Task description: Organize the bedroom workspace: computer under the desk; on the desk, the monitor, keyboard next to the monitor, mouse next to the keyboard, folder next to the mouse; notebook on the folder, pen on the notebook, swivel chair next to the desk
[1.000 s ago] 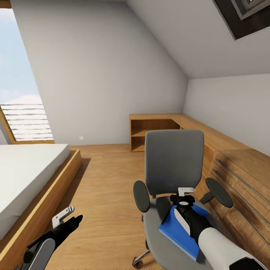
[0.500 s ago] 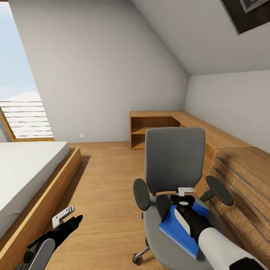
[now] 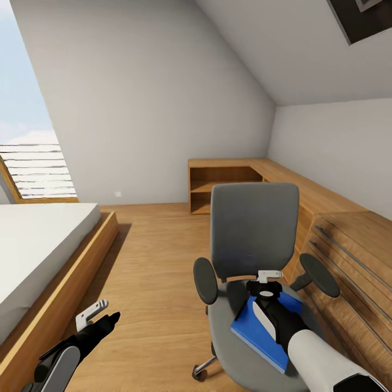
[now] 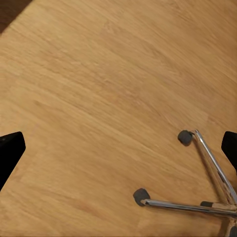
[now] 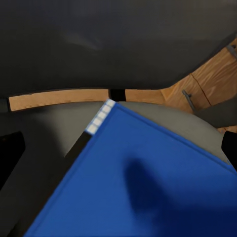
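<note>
Right now the grey swivel chair [image 3: 255, 256] stands beside the wooden chest [image 3: 354, 261], the flat bright blue folder [image 3: 260, 331] lying on its seat under my spread right gripper [image 3: 268, 277], my left gripper [image 3: 98, 314] open over the floor [image 3: 152, 283].

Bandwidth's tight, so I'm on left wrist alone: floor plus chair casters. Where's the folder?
Observer: The folder lies on the chair seat, under the right gripper.
Operator: Gripped?
Observer: No. The right wrist view shows the jaws wide open over the blue cover.
Operator: What's beside the chair?
Observer: A wooden chest with bar handles, on the robot's right.
</note>
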You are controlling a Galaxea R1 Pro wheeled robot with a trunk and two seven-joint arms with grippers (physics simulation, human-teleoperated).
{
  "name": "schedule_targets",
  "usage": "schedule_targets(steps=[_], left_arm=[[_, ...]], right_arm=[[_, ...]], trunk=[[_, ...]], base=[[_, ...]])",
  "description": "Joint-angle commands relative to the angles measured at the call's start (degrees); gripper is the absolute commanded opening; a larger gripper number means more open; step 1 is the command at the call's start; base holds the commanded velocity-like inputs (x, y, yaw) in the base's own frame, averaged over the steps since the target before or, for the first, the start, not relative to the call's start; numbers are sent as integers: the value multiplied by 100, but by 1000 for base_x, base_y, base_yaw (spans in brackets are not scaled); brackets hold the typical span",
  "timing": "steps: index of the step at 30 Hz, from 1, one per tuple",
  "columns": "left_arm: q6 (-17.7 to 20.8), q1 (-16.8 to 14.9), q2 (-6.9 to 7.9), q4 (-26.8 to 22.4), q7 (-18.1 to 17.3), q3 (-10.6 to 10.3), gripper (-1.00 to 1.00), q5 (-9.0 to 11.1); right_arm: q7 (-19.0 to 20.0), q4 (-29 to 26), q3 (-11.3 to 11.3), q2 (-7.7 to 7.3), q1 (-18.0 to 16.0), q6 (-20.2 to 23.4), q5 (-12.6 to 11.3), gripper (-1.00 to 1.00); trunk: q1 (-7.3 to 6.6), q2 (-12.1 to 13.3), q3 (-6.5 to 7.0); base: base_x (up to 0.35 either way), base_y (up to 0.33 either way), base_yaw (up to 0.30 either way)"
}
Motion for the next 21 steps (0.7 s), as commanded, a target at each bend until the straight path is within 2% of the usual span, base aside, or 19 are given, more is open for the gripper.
schedule_targets(steps=[1, 21], left_arm=[[14, -3, 1, -9, 49, -1, 100, 60], [14, -3, 1, -9, 49, -1, 100, 47]], right_arm=[[-45, -68, 45, -5, -4, 45, -29, 100], [-5, -299, 29, -2, -3, 52, -50, 100]], trunk=[[-1, -3, -7], [-1, -3, -8]], base=[[0, 0, 0], [0, 0, 0]])
